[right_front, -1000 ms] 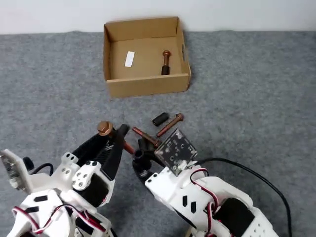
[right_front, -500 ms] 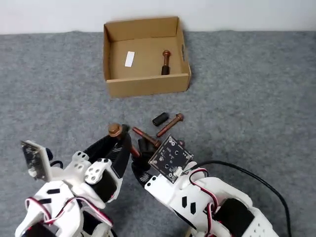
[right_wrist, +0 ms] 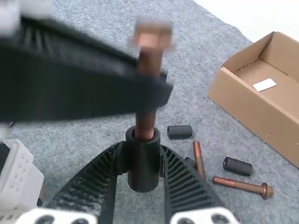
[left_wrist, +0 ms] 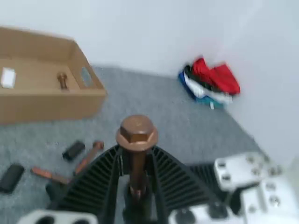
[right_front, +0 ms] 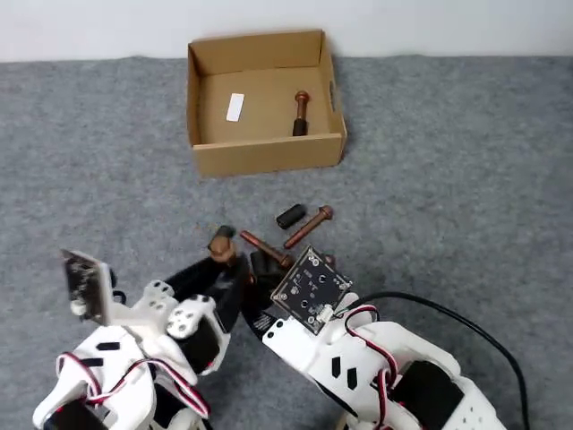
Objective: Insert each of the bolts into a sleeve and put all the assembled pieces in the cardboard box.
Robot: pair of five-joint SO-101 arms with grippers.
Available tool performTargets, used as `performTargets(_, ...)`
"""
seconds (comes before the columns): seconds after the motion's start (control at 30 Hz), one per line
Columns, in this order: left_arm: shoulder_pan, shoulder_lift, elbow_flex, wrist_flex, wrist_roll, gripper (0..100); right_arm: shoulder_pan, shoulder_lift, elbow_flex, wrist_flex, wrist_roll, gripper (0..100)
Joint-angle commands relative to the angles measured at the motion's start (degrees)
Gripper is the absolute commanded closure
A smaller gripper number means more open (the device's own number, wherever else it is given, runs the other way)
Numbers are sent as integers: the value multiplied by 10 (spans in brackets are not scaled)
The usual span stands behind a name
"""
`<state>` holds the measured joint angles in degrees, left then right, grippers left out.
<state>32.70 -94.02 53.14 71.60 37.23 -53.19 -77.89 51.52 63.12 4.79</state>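
L gripper [left_wrist: 135,157] clamps bolt [left_wrist: 136,133] upright, R gripper [right_wrist: 141,151] clamps sleeve [right_wrist: 141,163] below, nr tabletop's [right_front: 448,179] front edge, so they line up for insertion.

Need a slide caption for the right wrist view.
Right gripper holds a black sleeve upright; left gripper holds a copper bolt with its tip in the sleeve.

Clearance check: approach to box partly obstructed.
A loose sleeve [right_front: 290,216], one bolt [right_front: 309,227] and a second bolt [right_front: 264,249] are lying between the arms and the cardboard box [right_front: 267,154]; carpet [right_front: 466,179] to both sides is lying open.
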Motion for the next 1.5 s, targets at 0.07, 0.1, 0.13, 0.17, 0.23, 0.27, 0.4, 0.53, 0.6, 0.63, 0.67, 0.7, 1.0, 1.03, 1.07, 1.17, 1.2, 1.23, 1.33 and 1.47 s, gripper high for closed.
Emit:
performTargets(0.07, 17, 3, 0, 40, -66, 992, -5, -7, -43, -14, 6, 991)
performTargets(0.1, 17, 3, 0, 43, -71, 991, -5, -7, -43, -14, 6, 991)
performTargets(0.13, 17, 3, 3, 45, -73, 979, -5, -7, -43, -14, 6, 991)
performTargets(0.17, 17, 3, 10, 47, -78, 959, -5, -7, -43, -14, 6, 991)
performTargets(0.23, 14, 3, 26, 48, -86, 896, -5, -7, -43, -14, 6, 991)
performTargets(0.27, 14, 2, 33, 48, -87, 860, -5, -7, -43, -14, 6, 991)
performTargets(0.4, 13, 4, 42, 47, -87, 804, -5, -7, -43, -14, 6, 991)
performTargets(0.53, 13, 4, 38, 47, -87, 804, -5, -7, -43, -14, 6, 991)
performTargets(0.6, 13, 4, 37, 47, -87, 804, -5, -7, -42, -14, 6, 991)
performTargets(0.63, 13, 4, 37, 47, -87, 804, -4, -7, -42, -14, 6, 991)
performTargets(0.67, 10, 4, 36, 47, -87, 804, -4, -7, -42, -14, 6, 991)
performTargets(0.7, 4, 4, 36, 47, -87, 804, -4, -7, -42, -14, 6, 991)
performTargets(1.0, -17, 4, -47, 47, -88, 806, 23, -7, -39, -14, 5, 991)
performTargets(1.03, -17, 4, -54, 47, -88, 807, 29, -7, -39, -14, 5, 991)
performTargets(1.07, -17, 4, -61, 47, -88, 818, 33, -7, -39, -14, 5, 991)
performTargets(1.17, -18, 4, -79, 45, -89, 893, 35, -7, -39, -14, 5, 991)
performTargets(1.2, -18, 4, -83, 43, -89, 927, 35, -7, -39, -14, 4, 991)
performTargets(1.23, -18, 4, -87, 43, -89, 963, 35, -7, -39, -14, 4, 991)
performTargets(1.33, -22, 0, -96, 45, -89, 991, 36, -7, -39, -14, 3, 991)
performTargets(1.47, -107, -1, -93, 44, -115, 995, 38, -7, -39, -8, 2, 991)
